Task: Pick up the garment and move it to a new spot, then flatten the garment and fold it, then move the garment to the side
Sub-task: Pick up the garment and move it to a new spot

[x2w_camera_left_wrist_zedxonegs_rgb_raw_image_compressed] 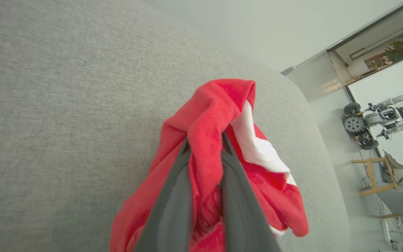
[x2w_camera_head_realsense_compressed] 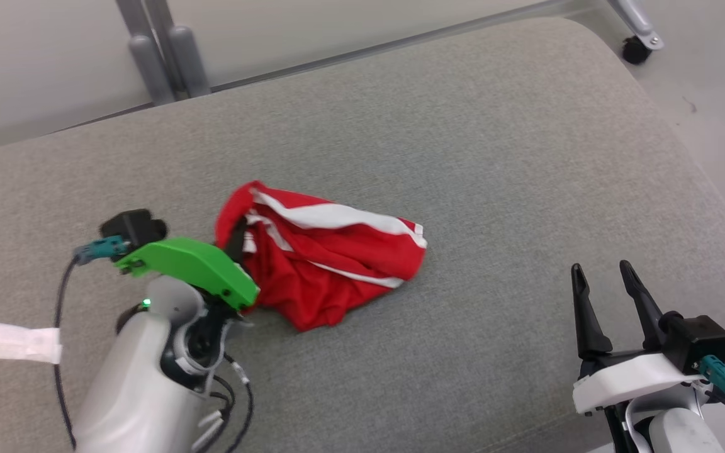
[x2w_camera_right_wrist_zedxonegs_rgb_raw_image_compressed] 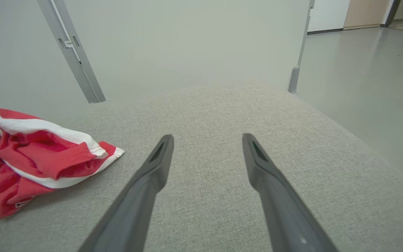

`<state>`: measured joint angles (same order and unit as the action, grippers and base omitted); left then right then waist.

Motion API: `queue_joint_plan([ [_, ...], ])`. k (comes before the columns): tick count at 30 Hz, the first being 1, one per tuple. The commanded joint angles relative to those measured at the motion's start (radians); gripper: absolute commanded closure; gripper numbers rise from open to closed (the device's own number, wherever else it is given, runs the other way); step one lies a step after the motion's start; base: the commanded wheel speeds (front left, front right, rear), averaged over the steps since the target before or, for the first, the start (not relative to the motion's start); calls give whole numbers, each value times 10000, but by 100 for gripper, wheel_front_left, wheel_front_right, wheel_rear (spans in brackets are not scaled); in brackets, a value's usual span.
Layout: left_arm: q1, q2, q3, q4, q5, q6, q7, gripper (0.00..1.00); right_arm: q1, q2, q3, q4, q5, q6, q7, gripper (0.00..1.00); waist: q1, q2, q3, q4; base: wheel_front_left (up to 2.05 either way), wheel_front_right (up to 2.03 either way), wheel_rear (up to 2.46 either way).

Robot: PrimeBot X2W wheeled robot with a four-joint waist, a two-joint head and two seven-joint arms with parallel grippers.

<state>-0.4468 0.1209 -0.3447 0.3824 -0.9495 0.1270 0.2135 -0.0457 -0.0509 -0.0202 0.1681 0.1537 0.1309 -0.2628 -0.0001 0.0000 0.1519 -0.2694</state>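
Garment (x2w_camera_head_realsense_compressed: 331,264), crumpled red fabric with white stripes, lies bunched on the grey woven cushion (x2w_camera_head_realsense_compressed: 494,157). Left gripper (x2w_camera_left_wrist_zedxonegs_rgb_raw_image_compressed: 206,143) pinches a fold at its 9 o'clock edge. Right gripper (x2w_camera_head_realsense_compressed: 601,267), at the garment's 4 o'clock, well apart, stands wide open, empty.

The garment (x2w_camera_head_realsense_compressed: 331,264) is bright red with white stripes along its edges. The cushion (x2w_camera_head_realsense_compressed: 494,157) under it is light grey with a fine speckled weave. The left gripper (x2w_camera_left_wrist_zedxonegs_rgb_raw_image_compressed: 206,143) has dark grey fingers (x2w_camera_left_wrist_zedxonegs_rgb_raw_image_compressed: 173,206) and a bright green cover (x2w_camera_head_realsense_compressed: 192,267). The right gripper (x2w_camera_head_realsense_compressed: 601,266) has black fingers (x2w_camera_head_realsense_compressed: 584,314) and a white cover (x2w_camera_head_realsense_compressed: 627,377). Each wrist has a small teal plug (x2w_camera_head_realsense_compressed: 99,248) on a black wire. A white tag (x2w_camera_head_realsense_compressed: 13,341) shows near the cushion's left edge. The frame (x2w_camera_head_realsense_compressed: 167,56) behind is grey.
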Motion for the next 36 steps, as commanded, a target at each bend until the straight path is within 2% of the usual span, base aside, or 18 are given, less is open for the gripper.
queue_joint_plan([
  [1,-375,130,425,582,-177,163,-428,100,-48,5,35,1,44,-3,-31,0,1,0,483,-808,0,0,0],
  [4,-579,152,972,1743,-293,173,-1017,100,39,1,-41,1,59,-3,-33,0,1,0,528,-874,0,0,0],
  [7,-701,48,1158,2615,-535,-162,-1263,100,149,4,-152,35,-8,-3,-33,0,1,0,532,-768,0,0,0],
  [8,-713,28,1167,2826,-578,-270,-1336,92,182,4,-180,49,-41,-1,-33,0,1,0,522,-705,0,0,0],
  [9,-718,14,1174,3040,-589,-404,-1459,43,207,4,-186,62,-65,-1,-33,0,1,0,498,-624,0,0,0],
  [10,-715,-1,1112,3193,-504,-521,-1591,0,221,4,-195,66,-90,-1,-33,0,1,0,467,-549,0,0,0],
  [15,-425,111,695,3451,283,-1081,-2910,0,325,-5,-260,1,-223,-3,-33,0,1,0,168,-71,0,0,0],
  [18,-34,278,258,3250,1213,-1015,-4157,0,469,-3,-434,-88,-451,-3,-33,0,1,0,-171,273,0,0,0],
  [20,376,294,114,2993,1694,-848,-4564,0,552,-17,-686,-220,-559,-3,-33,0,1,0,-436,509,0,0,0],
  [23,1150,302,228,2241,2344,-487,-4781,0,725,0,-1042,-459,-774,-3,-31,0,1,0,-756,854,0,0,0],
  [28,3070,82,1028,-243,4052,-102,-4788,0,1072,-6,-1577,-847,-1111,-3,-31,0,1,0,-1159,1496,0,0,0],
  [33,4598,-216,1655,-1703,5366,-233,-4789,0,1367,-7,-1977,-1086,-1486,-3,-33,0,1,0,-1374,2069,0,0,0],
  [36,5367,-404,2082,-2243,5880,-462,-4779,0,1518,-6,-2190,-1187,-1662,-3,-33,0,1,0,-1486,2305,0,0,0],
])
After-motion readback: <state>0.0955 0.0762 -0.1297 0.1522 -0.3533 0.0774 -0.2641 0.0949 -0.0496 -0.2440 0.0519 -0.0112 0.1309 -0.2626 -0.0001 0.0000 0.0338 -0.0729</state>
